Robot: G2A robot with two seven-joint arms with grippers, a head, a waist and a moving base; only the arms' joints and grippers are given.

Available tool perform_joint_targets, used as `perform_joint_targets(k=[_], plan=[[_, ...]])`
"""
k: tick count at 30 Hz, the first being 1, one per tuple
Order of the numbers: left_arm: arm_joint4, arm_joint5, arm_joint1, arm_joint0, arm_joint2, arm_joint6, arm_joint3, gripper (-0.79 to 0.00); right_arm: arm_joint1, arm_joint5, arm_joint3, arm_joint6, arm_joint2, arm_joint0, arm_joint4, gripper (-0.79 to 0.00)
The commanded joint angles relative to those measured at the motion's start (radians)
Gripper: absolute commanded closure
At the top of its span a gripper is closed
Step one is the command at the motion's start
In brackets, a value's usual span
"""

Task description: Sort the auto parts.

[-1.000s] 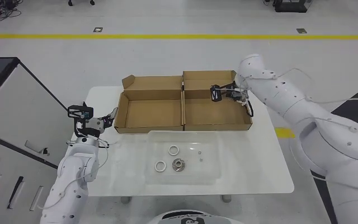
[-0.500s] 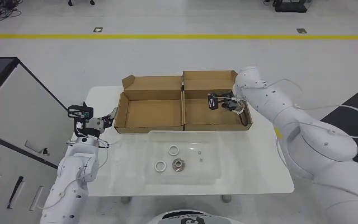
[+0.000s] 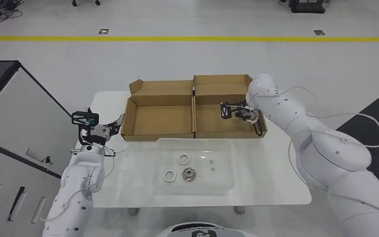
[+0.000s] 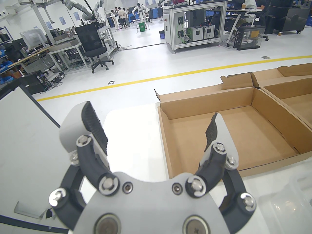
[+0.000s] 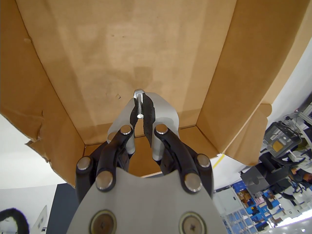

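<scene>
Right gripper [image 5: 140,98]: my jaws are pinched on a bolt [image 5: 139,104], whose threaded shaft lies between the pads with its hex head poking out past the fingertips.
Bolt's place: I hold it over the bare floor of the right cardboard box [image 3: 210,125], towards that box's right side. I cannot tell whether the head touches the cardboard.
Left gripper [image 4: 151,113]: my jaws are spread wide with nothing between them. It hangs over the table's left part, just beside the left wall of the left cardboard box [image 3: 163,121].
Boxes: the two stand side by side and touching at the far part of the white table [image 3: 278,172], both with bare floors.
Clear tray [image 3: 222,181]: it sits on the near side of the boxes and holds two white rings [image 3: 184,159] [image 3: 170,176], a round metal part [image 3: 189,173] just right of the nearer ring, and two small pieces [image 3: 211,159] [image 3: 211,168] farther right.
</scene>
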Motion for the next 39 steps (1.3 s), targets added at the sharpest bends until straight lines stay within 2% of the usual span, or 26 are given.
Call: perform_joint_targets(k=[1,3,4,5,6,16,24,27,32,39], plan=[[0.000,0.000,0.000,0.000,0.000,0.000,0.000,-0.785,-0.002,0.000,0.004,-0.008,0.000,0.001,-0.007,-0.305],[0.000,0.000,0.000,0.000,0.000,0.000,0.000,-0.785,-0.004,0.000,0.010,-0.020,0.001,0.000,-0.007,-0.385],[0.000,0.000,0.000,0.000,0.000,0.000,0.000,-0.785,-0.005,0.000,0.013,-0.026,0.000,0.001,-0.007,-0.480],[0.000,0.000,0.000,0.000,0.000,0.000,0.000,-0.785,-0.006,0.000,0.013,-0.028,0.000,0.002,-0.012,-0.723],[0.000,0.000,0.000,0.000,0.000,0.000,0.000,-0.785,-0.006,0.000,0.015,-0.033,0.000,0.004,-0.014,-0.785],[0.000,0.000,0.000,0.000,0.000,0.000,0.000,-0.785,0.009,0.000,-0.018,-0.082,0.000,0.072,-0.047,-0.785],[0.000,0.000,0.000,0.000,0.000,0.000,0.000,-0.785,0.070,0.000,-0.150,-0.182,0.000,0.136,-0.033,-0.785],[0.000,0.000,0.000,0.000,0.000,0.000,0.000,-0.785,0.115,0.000,-0.256,-0.186,0.000,0.147,0.006,-0.785],[0.000,0.000,0.000,0.000,0.000,0.000,0.000,-0.785,0.199,0.000,-0.476,-0.094,0.000,0.152,0.106,-0.785],[0.000,0.000,0.000,0.000,0.000,0.000,0.000,-0.785,0.371,0.000,-0.884,0.180,0.000,0.185,0.436,-0.785]])
